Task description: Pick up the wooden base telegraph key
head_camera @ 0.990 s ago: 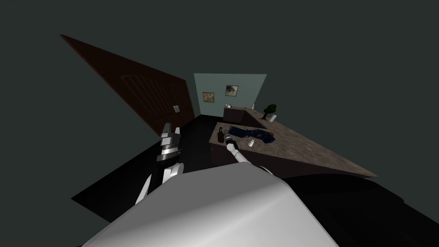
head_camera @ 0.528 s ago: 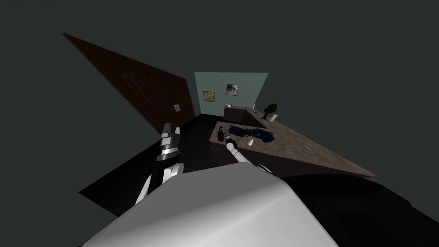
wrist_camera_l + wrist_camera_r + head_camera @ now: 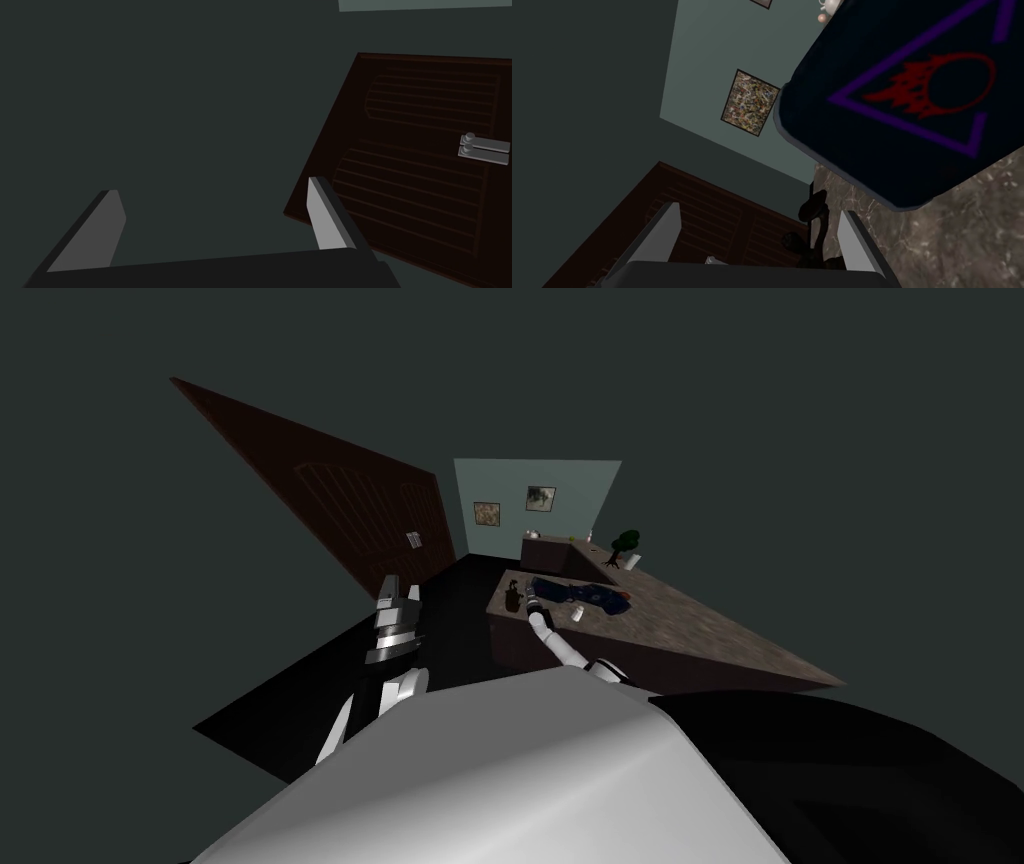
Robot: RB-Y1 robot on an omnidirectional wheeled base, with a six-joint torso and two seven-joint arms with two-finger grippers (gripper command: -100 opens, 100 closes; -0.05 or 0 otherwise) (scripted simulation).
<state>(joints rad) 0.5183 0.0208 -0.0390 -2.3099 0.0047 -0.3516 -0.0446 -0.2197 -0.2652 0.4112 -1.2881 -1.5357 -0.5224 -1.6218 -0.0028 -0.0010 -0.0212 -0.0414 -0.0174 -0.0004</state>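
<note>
The telegraph key [image 3: 513, 601] is a small dark shape at the near left corner of the mottled brown counter [image 3: 700, 638]. My right gripper [image 3: 527, 602] is right beside it, arm stretched forward. In the right wrist view the key [image 3: 813, 220] shows as a dark knobbed lever between my fingers, close to the right finger [image 3: 854, 240] and low by the gripper's body. The right gripper [image 3: 759, 210] is open and nothing is held. My left gripper [image 3: 393, 588] is raised left of my chest, away from the counter, and stands open [image 3: 215, 200] with nothing in it.
A dark blue box [image 3: 912, 100] with a purple triangle and a red emblem lies on the counter just beyond the key. A small white cup [image 3: 577, 614] and a potted plant [image 3: 626, 544] stand further along. A dark brown door [image 3: 370, 513] is at the left.
My right arm has bent more at the elbow and its hand has shifted slightly left at the counter's corner. The head view has moved a little. The left arm is unchanged.
</note>
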